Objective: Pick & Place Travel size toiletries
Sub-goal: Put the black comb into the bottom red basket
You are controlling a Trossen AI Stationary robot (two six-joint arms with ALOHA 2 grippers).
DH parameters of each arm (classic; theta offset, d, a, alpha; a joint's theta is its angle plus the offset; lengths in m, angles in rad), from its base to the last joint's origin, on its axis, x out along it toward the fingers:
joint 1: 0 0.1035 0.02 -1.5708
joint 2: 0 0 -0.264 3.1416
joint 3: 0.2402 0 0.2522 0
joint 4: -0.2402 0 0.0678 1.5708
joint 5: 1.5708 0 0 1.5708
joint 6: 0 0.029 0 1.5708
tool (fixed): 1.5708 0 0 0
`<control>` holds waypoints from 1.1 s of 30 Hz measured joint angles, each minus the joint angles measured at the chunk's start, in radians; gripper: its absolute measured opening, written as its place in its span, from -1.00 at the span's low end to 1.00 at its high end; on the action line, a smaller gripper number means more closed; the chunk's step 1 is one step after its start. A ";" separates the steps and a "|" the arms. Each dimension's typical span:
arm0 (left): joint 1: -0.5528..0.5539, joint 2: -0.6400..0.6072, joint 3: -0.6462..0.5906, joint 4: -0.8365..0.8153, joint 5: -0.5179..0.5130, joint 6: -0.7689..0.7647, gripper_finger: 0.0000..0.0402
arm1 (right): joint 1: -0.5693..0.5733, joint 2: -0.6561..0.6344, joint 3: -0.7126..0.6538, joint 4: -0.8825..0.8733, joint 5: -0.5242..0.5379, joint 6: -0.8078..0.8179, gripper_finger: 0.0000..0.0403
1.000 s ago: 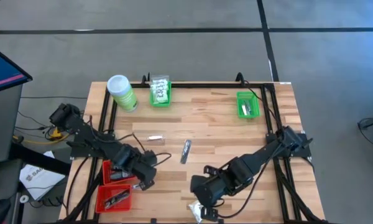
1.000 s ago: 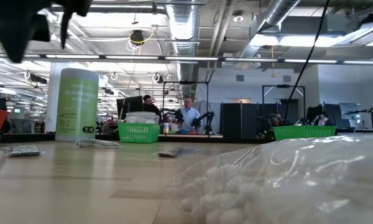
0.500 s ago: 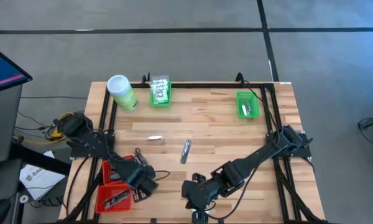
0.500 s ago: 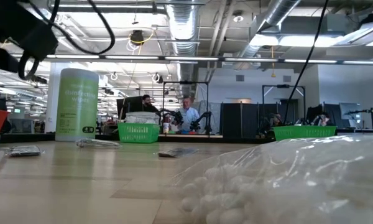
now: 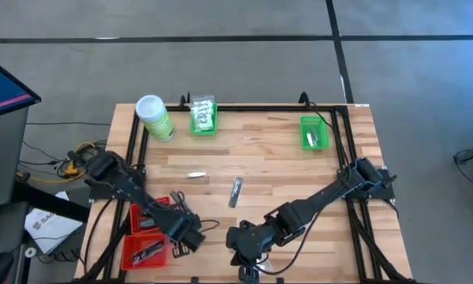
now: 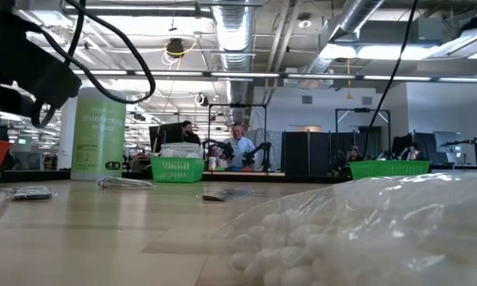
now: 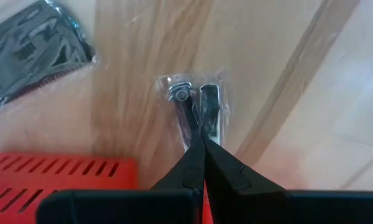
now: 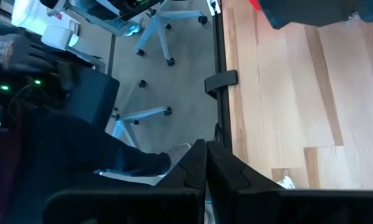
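The left gripper point(image 5: 191, 237) is hanging over the bench's point(image 5: 260, 158) near-left corner, just beside the two red baskets point(image 5: 146, 235), with its fingers point(image 7: 199, 155) pressed fully together and holding a clear packet by its end; in its wrist view the tips are pinching the clear packet point(image 7: 198, 112) holding small dark metal pieces, while a dark sachet point(image 7: 34, 46) is lying a little apart from it. The right gripper point(image 5: 240, 251) is reaching to the near edge around the middle, its fingers point(image 8: 202, 165) also closed tight but empty, pointing out past the edge towards the floor and chair legs. A crinkly white packet point(image 6: 366, 230) is lying at that near edge, filling the low view's foreground. Out in the middle of the bench a slim silvery sachet point(image 5: 196, 175) and a dark stick point(image 5: 235, 192) are lying well apart from both grippers. Along the far edge a green basket point(image 5: 203, 118) is holding white packets, another green basket point(image 5: 314, 132) is sitting near the far-right corner, and a canister point(image 5: 154, 117) is standing near the far-left corner.
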 joint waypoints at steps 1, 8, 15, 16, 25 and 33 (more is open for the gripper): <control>0.002 0.004 0.002 0.001 0.002 0.004 -1.00 | 0.000 0.000 0.000 -0.001 -0.004 0.003 -1.00; 0.045 0.009 0.003 0.065 0.002 0.087 -1.00 | -0.001 0.000 0.000 -0.013 -0.015 0.004 -1.00; 0.156 0.007 0.003 0.188 -0.051 0.205 -1.00 | -0.004 -0.014 0.001 -0.062 -0.014 0.004 -1.00; 0.177 0.007 0.003 0.216 -0.068 0.226 -1.00 | -0.004 -0.015 0.001 -0.063 -0.014 0.008 -1.00; 0.251 -0.115 0.000 0.133 -0.181 0.241 -1.00 | -0.003 -0.029 0.001 -0.133 0.003 0.012 -1.00; 0.270 -0.154 -0.002 -0.110 -0.229 0.227 -1.00 | 0.010 -0.109 -0.054 -0.136 0.210 0.013 -1.00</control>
